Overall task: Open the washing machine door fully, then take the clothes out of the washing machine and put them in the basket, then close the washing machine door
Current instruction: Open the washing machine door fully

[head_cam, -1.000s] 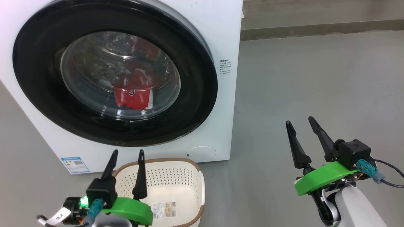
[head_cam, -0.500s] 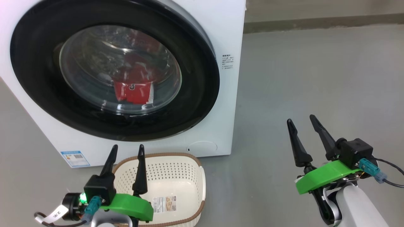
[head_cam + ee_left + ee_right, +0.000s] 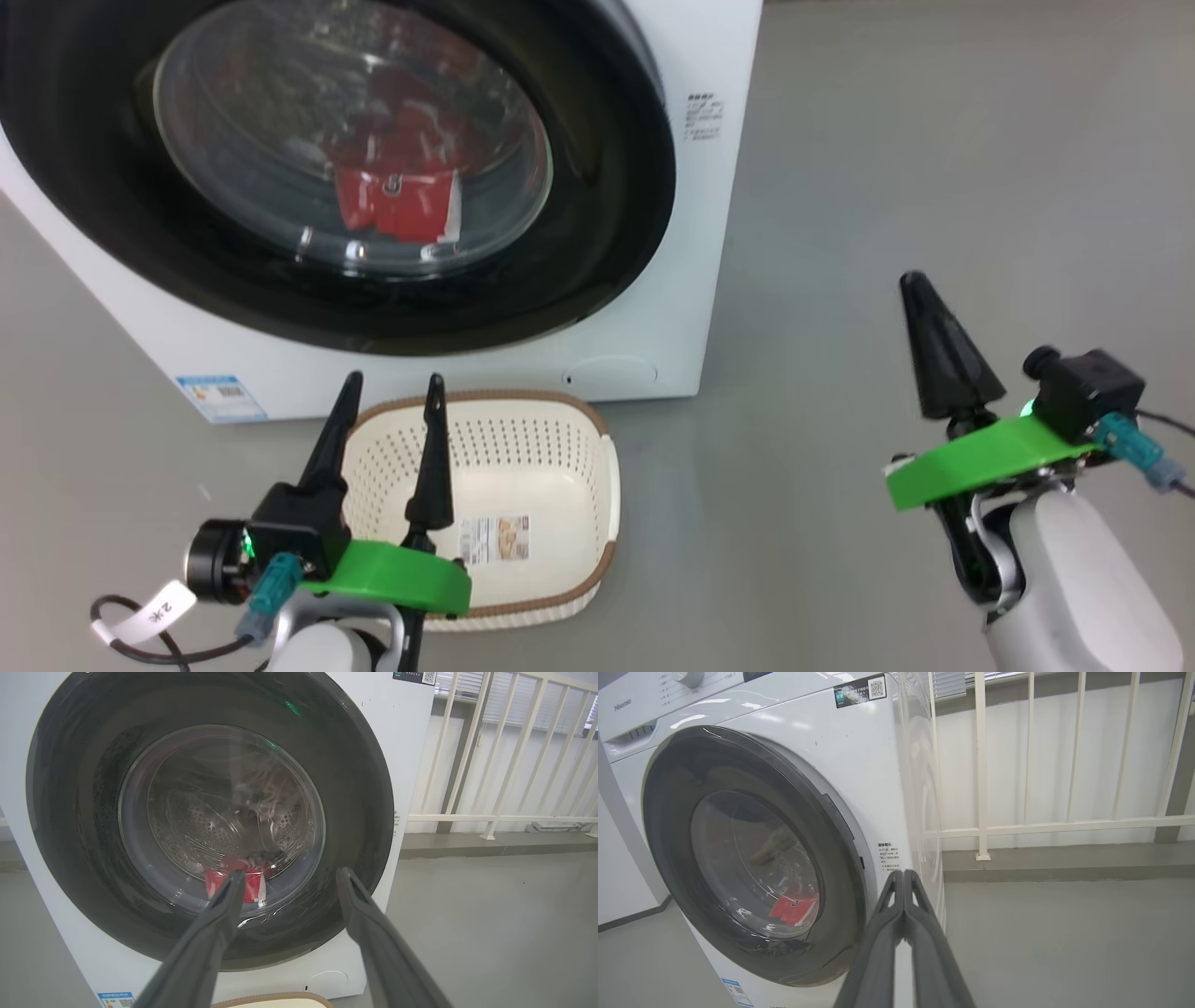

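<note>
The white washing machine (image 3: 719, 233) stands at the upper left, and its black-rimmed washing machine door (image 3: 597, 233) is slightly ajar. Red clothes (image 3: 401, 196) lie behind the glass bowl, also seen as clothes (image 3: 794, 907) through the door (image 3: 752, 858). On the floor before the machine sits the cream basket (image 3: 523, 467), holding no clothes. My left gripper (image 3: 393, 380) is open above the basket's near left side, pointing at the door (image 3: 210, 816). To the right of the machine, my right gripper (image 3: 913, 280) is shut on nothing in the air, its fingers (image 3: 903, 891) pressed together.
Grey floor (image 3: 934, 140) stretches to the right of the machine. A white railing (image 3: 980, 765) and a wall stand behind it. Low on the machine's front are a blue label (image 3: 219, 397) and a round cap (image 3: 611, 371).
My right gripper's fingers have closed together and it has moved a little. The head camera has tipped down and nearer, so the whole picture has shifted. The left gripper stays open.
</note>
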